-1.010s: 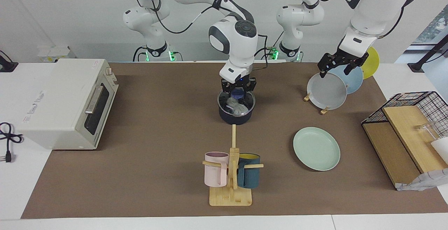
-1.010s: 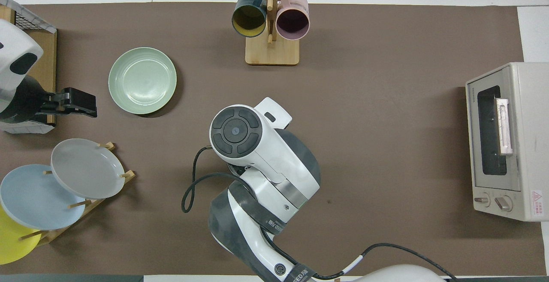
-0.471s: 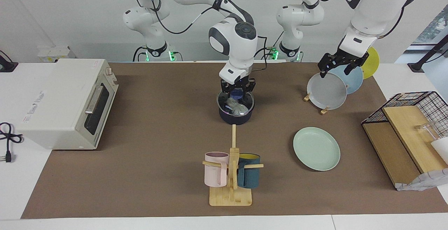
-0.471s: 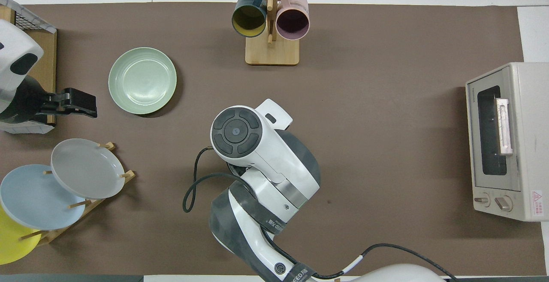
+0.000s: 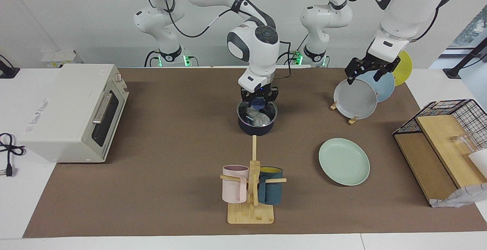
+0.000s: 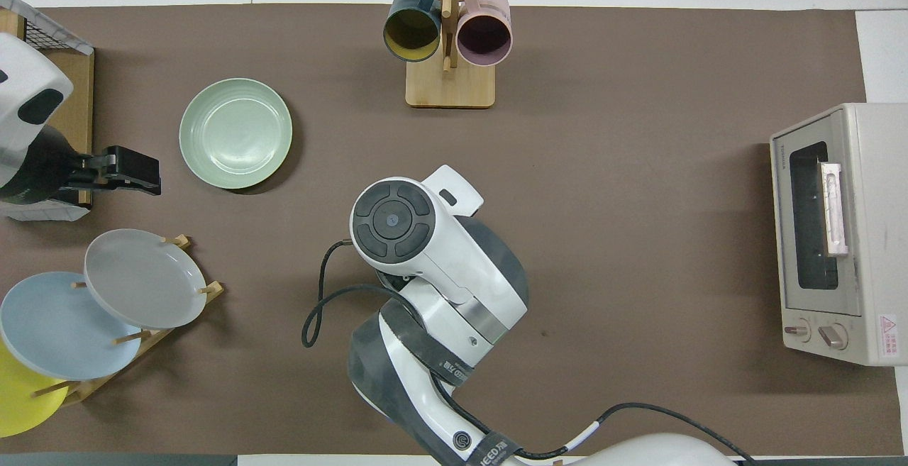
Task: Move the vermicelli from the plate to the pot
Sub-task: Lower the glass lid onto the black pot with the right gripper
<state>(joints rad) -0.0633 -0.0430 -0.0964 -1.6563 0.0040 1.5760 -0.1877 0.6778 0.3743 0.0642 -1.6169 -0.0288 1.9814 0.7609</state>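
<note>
The dark navy pot [image 5: 257, 127] stands mid-table, and whitish vermicelli [image 5: 257, 117] lies inside it. My right gripper [image 5: 259, 99] hangs partly open just over the rim of the pot on the robots' side, with a blue piece showing between its links. Whether it pinches any strands I cannot tell. In the overhead view the right arm hides the pot and this gripper. The mint-green plate [image 5: 344, 161] [image 6: 235, 132] lies bare toward the left arm's end. My left gripper [image 5: 367, 73] [image 6: 135, 172] waits open above the plate rack.
A rack with grey [image 5: 355, 99], light blue and yellow plates stands near the left arm. A mug tree [image 5: 252, 189] holds pink and teal mugs, farther from the robots than the pot. A toaster oven [image 5: 72, 111] sits at the right arm's end, a wire basket [image 5: 449, 113] at the left arm's.
The right arm's wrist has barely moved above the pot. The left arm, plate and pot have not moved.
</note>
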